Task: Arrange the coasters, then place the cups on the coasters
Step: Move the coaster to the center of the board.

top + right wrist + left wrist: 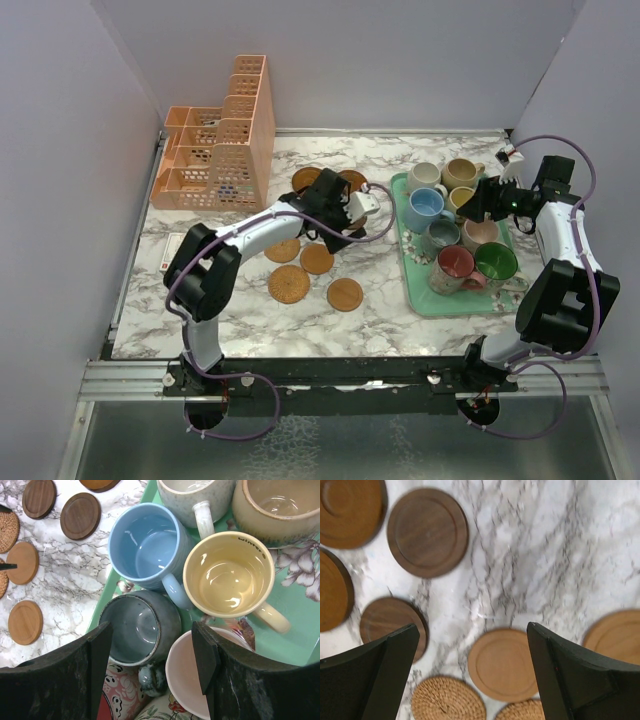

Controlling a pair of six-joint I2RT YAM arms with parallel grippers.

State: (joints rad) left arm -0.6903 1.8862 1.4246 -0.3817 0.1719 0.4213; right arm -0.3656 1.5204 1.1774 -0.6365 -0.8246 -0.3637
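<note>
Several round coasters lie loose on the marble: two dark ones (306, 180) at the back, woven and plain wooden ones (317, 259) nearer. My left gripper (333, 232) hangs open above them with nothing between its fingers. In the left wrist view a light wooden coaster (502, 665) lies below the left gripper (471, 626), beside a woven coaster (447, 700). The cups (427, 207) stand crowded on the mint-green tray (415, 295). My right gripper (151, 627) hovers open over the grey cup (140, 627) and pink cup (185, 675), near the blue (145, 545) and yellow (227, 575) cups.
A peach lattice organiser (215, 150) stands at the back left against the wall. White walls close in the table on the left, back and right. The red cup (453, 268) and green cup (495, 262) sit at the tray's near end.
</note>
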